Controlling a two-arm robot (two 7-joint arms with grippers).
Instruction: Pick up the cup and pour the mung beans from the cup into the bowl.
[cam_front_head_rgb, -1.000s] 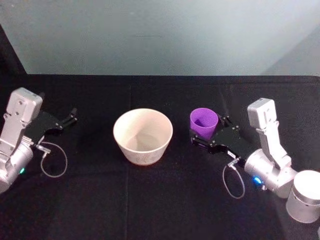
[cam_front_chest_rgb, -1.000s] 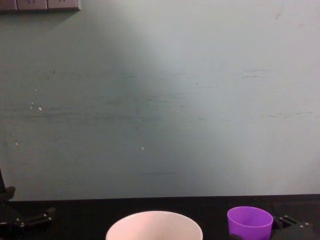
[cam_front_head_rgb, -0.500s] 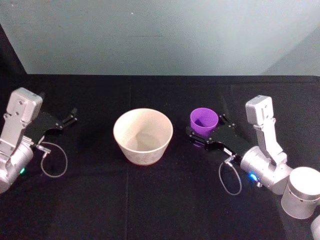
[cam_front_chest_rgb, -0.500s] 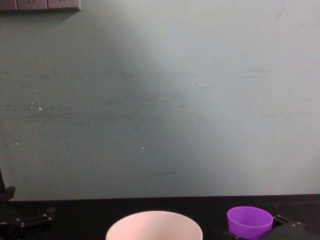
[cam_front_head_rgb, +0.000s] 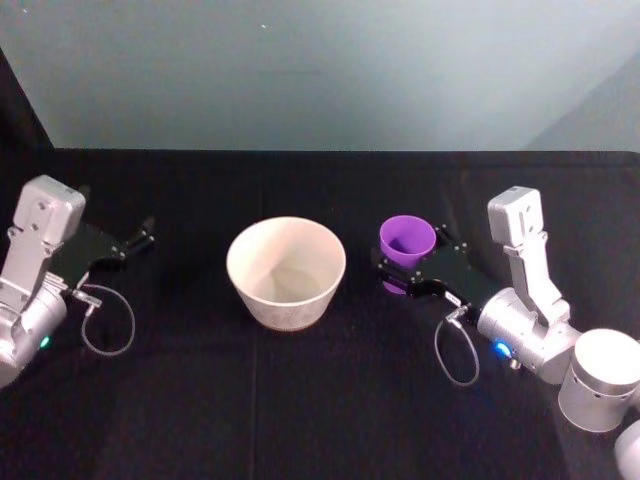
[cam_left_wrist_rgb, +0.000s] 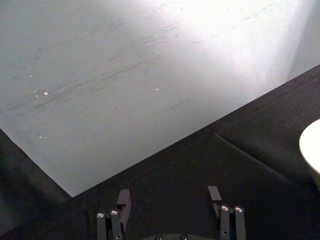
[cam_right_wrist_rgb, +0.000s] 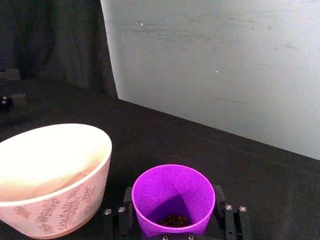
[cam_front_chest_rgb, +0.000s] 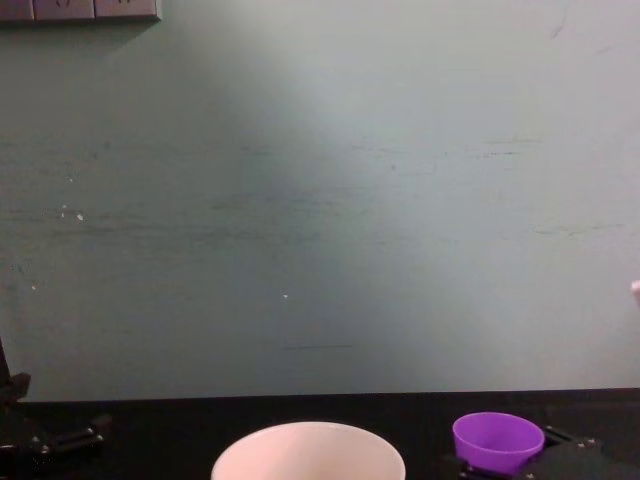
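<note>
Right of desk (cam_front_head_rgb: 320, 400) centre: right gripper (cam_front_head_rgb: 412, 258) closing on cup (cam_front_head_rgb: 407, 240); grasp not yet done. Next: lift, tip over bowl (cam_front_head_rgb: 285, 310). Left gripper (cam_front_head_rgb: 140, 238) parked by left edge, fingers apart.

A pale green wall (cam_front_chest_rgb: 330, 200) takes up most of the picture, with faint scuffs and a few small light specks. A grey panel (cam_front_chest_rgb: 80, 9) sits in its top left corner. Along the bottom runs a black table (cam_front_chest_rgb: 300, 408). The bowl (cam_front_chest_rgb: 308, 447) stands at the bottom middle, with its pale rim showing and the rest cut off. To its right, apart from it, is the cup (cam_front_chest_rgb: 498, 440), mouth upward. Dark parts of the right gripper (cam_front_chest_rgb: 515, 458) show on both sides of the cup's lower half. The left gripper (cam_front_chest_rgb: 60, 442) lies low at the left edge, well away from the bowl.
</note>
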